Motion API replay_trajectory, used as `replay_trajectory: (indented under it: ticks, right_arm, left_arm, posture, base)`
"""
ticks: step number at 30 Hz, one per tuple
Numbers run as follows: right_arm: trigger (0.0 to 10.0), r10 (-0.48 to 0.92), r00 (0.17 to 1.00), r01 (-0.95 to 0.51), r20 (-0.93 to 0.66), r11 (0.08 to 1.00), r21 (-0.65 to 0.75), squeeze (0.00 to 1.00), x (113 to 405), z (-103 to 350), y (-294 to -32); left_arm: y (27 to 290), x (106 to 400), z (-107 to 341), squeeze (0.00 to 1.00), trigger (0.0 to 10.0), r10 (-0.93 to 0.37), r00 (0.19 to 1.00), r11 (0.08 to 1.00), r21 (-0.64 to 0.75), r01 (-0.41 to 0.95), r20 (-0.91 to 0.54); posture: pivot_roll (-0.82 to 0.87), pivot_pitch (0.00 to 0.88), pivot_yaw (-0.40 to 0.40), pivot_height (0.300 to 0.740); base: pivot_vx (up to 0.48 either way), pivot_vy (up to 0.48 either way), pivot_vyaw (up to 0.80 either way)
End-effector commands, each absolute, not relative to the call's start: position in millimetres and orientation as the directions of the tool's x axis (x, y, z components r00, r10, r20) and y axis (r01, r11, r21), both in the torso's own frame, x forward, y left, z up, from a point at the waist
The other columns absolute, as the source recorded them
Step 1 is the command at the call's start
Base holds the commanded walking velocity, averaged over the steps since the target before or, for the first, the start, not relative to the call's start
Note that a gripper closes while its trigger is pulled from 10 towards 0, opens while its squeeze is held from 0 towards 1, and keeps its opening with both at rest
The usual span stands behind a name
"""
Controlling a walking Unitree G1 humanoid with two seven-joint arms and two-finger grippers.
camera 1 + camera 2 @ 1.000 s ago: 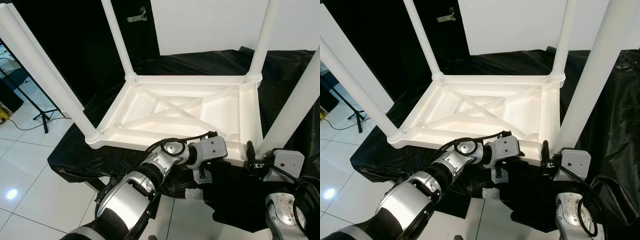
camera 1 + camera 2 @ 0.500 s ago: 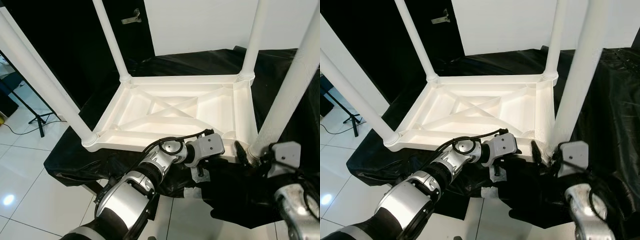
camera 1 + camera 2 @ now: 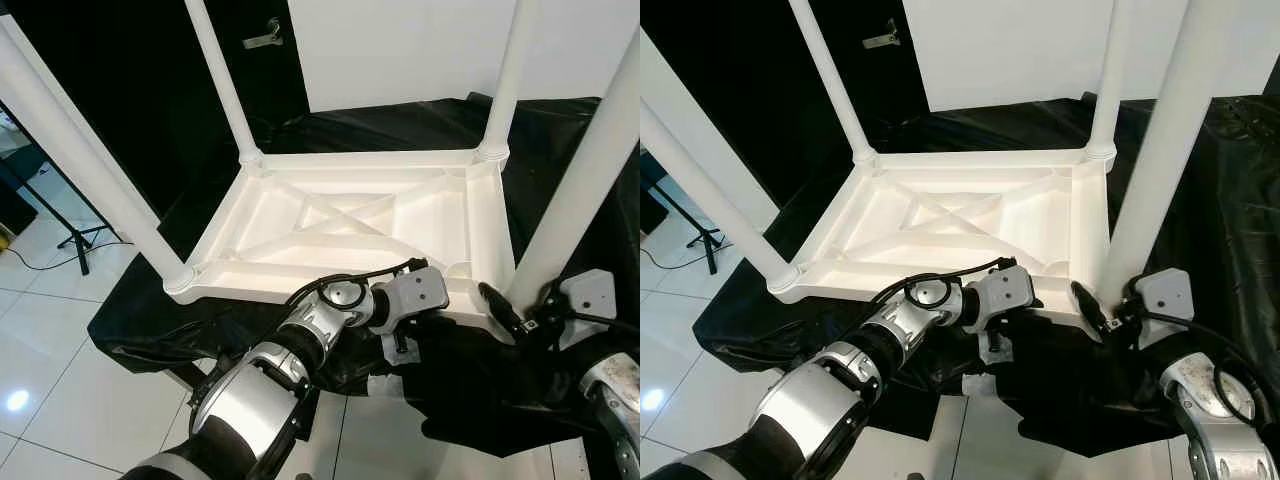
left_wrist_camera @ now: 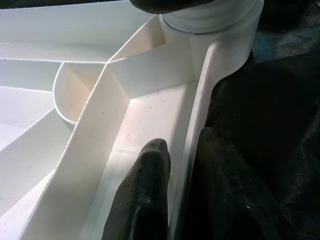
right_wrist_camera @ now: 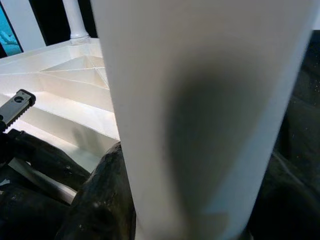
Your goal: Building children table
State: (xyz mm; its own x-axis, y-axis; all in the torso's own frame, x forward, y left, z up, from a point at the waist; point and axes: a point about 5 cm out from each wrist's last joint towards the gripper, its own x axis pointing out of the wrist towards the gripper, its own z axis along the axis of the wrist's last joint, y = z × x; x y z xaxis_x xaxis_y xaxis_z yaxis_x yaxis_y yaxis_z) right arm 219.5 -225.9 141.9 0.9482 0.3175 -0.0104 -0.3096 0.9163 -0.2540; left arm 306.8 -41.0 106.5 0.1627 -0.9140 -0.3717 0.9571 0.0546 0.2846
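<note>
Upside down, the white children's table (image 3: 350,225) lies with its ribbed underside up on a black-draped surface (image 3: 400,125), four legs rising from its corners. Along the near rim, the left gripper (image 4: 170,195) straddles the rim wall: one black finger (image 4: 145,190) rests inside the tray-like underside, the other outside against the black cloth, so the wall sits between them, apparently pinched. It holds just short of the near right corner socket. At that corner stands the near right leg (image 3: 1165,150), its long axis upright and leaning slightly. The right gripper (image 3: 1095,310) is at the leg's base, one finger dark against the foot of the post; whether it clasps the leg cannot be told. The right arm is plainly nearer this leg, so seating or twisting it in its socket likely falls to it while the left steadies the rim.
</note>
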Motion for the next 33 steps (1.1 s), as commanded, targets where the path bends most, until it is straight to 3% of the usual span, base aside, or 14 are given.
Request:
replay_trajectory:
  ticks: [1, 2, 3, 5, 14, 20, 21, 22, 25, 26, 28, 30, 31, 33]
  right_arm:
    - [0.0, 0.316, 0.945, -0.326, -0.079, 0.922, -0.209, 0.00, 217, 127, -223]
    - [0.0, 0.114, 0.990, -0.133, -0.084, 0.953, -0.274, 0.00, 215, 119, -224]
    - [0.0, 0.114, 0.990, -0.133, -0.084, 0.953, -0.274, 0.00, 215, 119, -224]
    - [0.0, -0.039, 0.998, 0.023, -0.050, 0.959, -0.281, 0.00, 205, 114, -219]
    - [0.0, -0.299, 0.951, 0.308, 0.076, 0.932, -0.191, 0.00, 195, 117, -215]
    - [0.5, -0.303, 0.951, 0.309, 0.061, 0.934, -0.178, 0.00, 199, 115, -210]
    - [9.1, -0.286, 0.957, 0.291, 0.052, 0.939, -0.184, 0.00, 200, 114, -209]
    - [10.0, -0.268, 0.962, 0.272, 0.049, 0.943, -0.193, 0.00, 202, 113, -208]
    - [10.0, -0.218, 0.975, 0.222, 0.039, 0.955, -0.199, 0.00, 205, 112, -203]
    - [10.0, -0.176, 0.984, 0.179, 0.034, 0.965, -0.190, 1.00, 207, 113, -201]
    - [10.0, -0.176, 0.984, 0.179, 0.034, 0.965, -0.190, 1.00, 207, 113, -201]
    - [10.0, -0.068, 0.997, 0.072, 0.029, 0.979, -0.188, 1.00, 214, 115, -198]
    - [10.0, -0.011, 1.000, 0.016, 0.025, 0.981, -0.194, 0.00, 217, 117, -199]
    - [10.0, 0.021, 1.000, -0.016, 0.023, 0.980, -0.200, 0.00, 219, 119, -201]
  left_arm:
    - [-38, 301, 85, 0.00, 10.0, -0.880, 0.222, 0.125, 0.247, 0.961, -0.420]
    - [-38, 301, 85, 0.00, 10.0, -0.880, 0.215, 0.115, 0.248, 0.962, -0.424]
    - [-38, 301, 85, 0.00, 10.0, -0.880, 0.215, 0.115, 0.248, 0.962, -0.424]
    - [-38, 301, 85, 0.00, 10.0, -0.880, 0.215, 0.115, 0.250, 0.961, -0.424]
    - [-38, 301, 85, 0.00, 10.0, -0.880, 0.213, 0.112, 0.250, 0.962, -0.425]
    - [-37, 301, 85, 0.00, 10.0, -0.879, 0.212, 0.110, 0.251, 0.962, -0.427]
    - [-37, 302, 86, 0.00, 10.0, -0.879, 0.214, 0.111, 0.252, 0.961, -0.427]
    - [-37, 302, 86, 0.00, 10.0, -0.878, 0.215, 0.112, 0.253, 0.961, -0.427]
    - [-37, 302, 86, 0.00, 10.0, -0.878, 0.217, 0.113, 0.255, 0.960, -0.427]
    - [-37, 302, 86, 0.00, 10.0, -0.878, 0.218, 0.115, 0.256, 0.960, -0.426]
    - [-37, 302, 86, 0.00, 10.0, -0.878, 0.218, 0.115, 0.256, 0.960, -0.426]
    - [-37, 302, 86, 0.00, 10.0, -0.878, 0.220, 0.117, 0.255, 0.960, -0.425]
    - [-38, 302, 86, 0.00, 10.0, -0.879, 0.220, 0.117, 0.254, 0.960, -0.424]
    - [-38, 302, 86, 0.00, 10.0, -0.879, 0.220, 0.118, 0.254, 0.960, -0.423]
  posture:
    - [-0.06, 0.000, 0.141, 0.740]
    - [-0.06, 0.000, 0.144, 0.740]
    - [-0.06, 0.000, 0.144, 0.740]
    - [-0.06, 0.000, 0.145, 0.740]
    - [-0.06, 0.000, 0.151, 0.740]
    - [-0.05, 0.000, 0.153, 0.740]
    - [-0.06, 0.000, 0.153, 0.740]
    - [-0.06, 0.000, 0.153, 0.740]
    - [-0.06, 0.000, 0.152, 0.740]
    - [-0.06, 0.000, 0.150, 0.740]
    - [-0.06, 0.000, 0.150, 0.740]
    - [-0.06, 0.000, 0.149, 0.740]
    - [-0.06, 0.000, 0.147, 0.740]
    - [-0.06, 0.000, 0.147, 0.740]
  base:
    - [0.000, 0.000, 0.00]
    - [0.000, 0.000, 0.00]
    - [0.000, 0.000, 0.00]
    - [0.000, 0.000, 0.00]
    - [0.000, 0.000, 0.00]
    - [0.000, 0.000, 0.00]
    - [0.000, 0.000, 0.00]
    - [0.000, 0.000, 0.00]
    - [0.000, 0.000, 0.00]
    - [0.000, 0.000, 0.00]
    - [0.000, 0.000, 0.00]
    - [0.000, 0.000, 0.00]
    - [0.000, 0.000, 0.00]
    - [0.000, 0.000, 0.00]
